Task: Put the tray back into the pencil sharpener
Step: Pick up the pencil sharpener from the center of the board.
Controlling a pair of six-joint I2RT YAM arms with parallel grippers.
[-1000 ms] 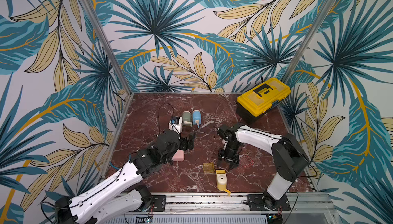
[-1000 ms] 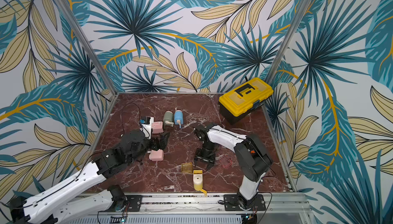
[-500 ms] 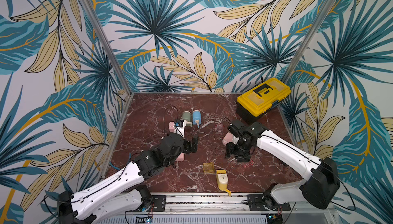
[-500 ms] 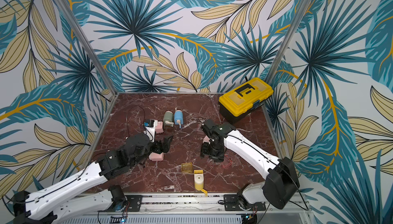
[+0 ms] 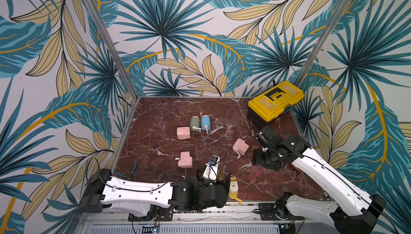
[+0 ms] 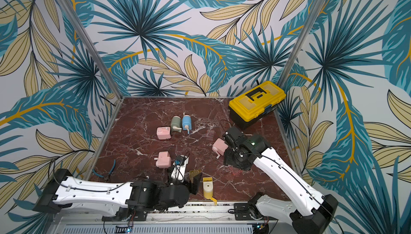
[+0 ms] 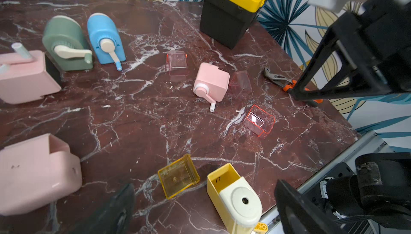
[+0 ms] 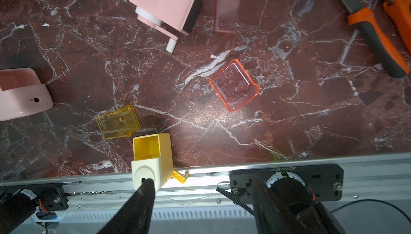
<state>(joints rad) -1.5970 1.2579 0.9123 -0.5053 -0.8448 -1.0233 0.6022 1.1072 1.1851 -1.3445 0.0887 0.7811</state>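
Walls [image 5: 200,32]: you're looking at teal and tan palm-leaf wallpaper on all three sides.
Corner posts [image 5: 105,35]: two bare metal posts rise where your walls meet.
Table [image 5: 155,119]: your work surface is dark red marble with white veins.
Front rail [image 5: 249,204]: a metal rail runs along your near edge.

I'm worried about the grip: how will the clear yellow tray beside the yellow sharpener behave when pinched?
The yellow tray looks thin-walled and hollow, so probably light and slightly springy if squeezed. Its glossy plastic may slip. Boxy and lying on a flat side on the table, it should slide, not roll.
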